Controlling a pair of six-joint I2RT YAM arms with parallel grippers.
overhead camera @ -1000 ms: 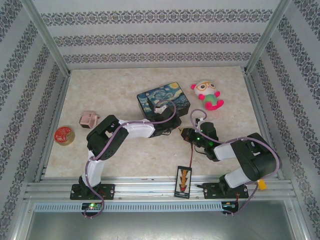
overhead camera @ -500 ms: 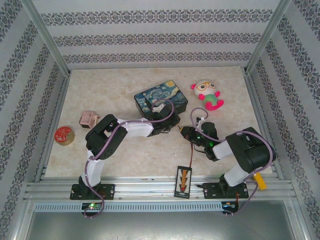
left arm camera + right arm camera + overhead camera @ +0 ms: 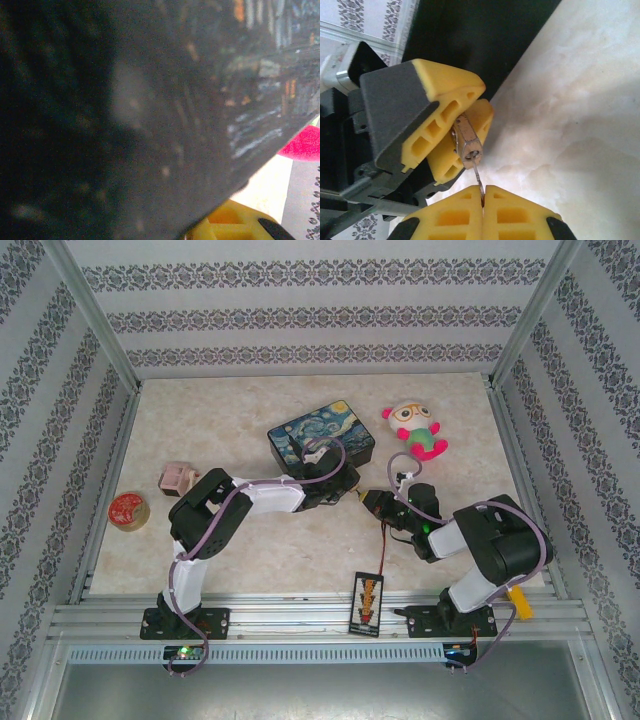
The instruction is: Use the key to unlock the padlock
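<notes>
- The right gripper [image 3: 483, 192] was closed tight, its two yellow pads pressed together on the thin blade of the key [image 3: 478, 180].
- The key ran from those pads up to the keyhole end of the padlock [image 3: 466, 142], and its tip sat at or just inside the keyhole. How deep it went could not be told.
- The padlock, small and brass-coloured, was pinched between the yellow fingers of the left gripper [image 3: 457, 135], which was closed around it and held it above the worktop [image 3: 580, 100].
- The shackle was hidden between those fingers, so whether it was locked or sprung could not be told.
- From above, both grippers met just in front of the painted box [image 3: 322, 435], with the plush toy [image 3: 415, 430] well apart on the right.
- By my judgement the task was past halfway: lock and key were both grasped and brought together. Seating the key fully, turning it and freeing the shackle remained.
</notes>
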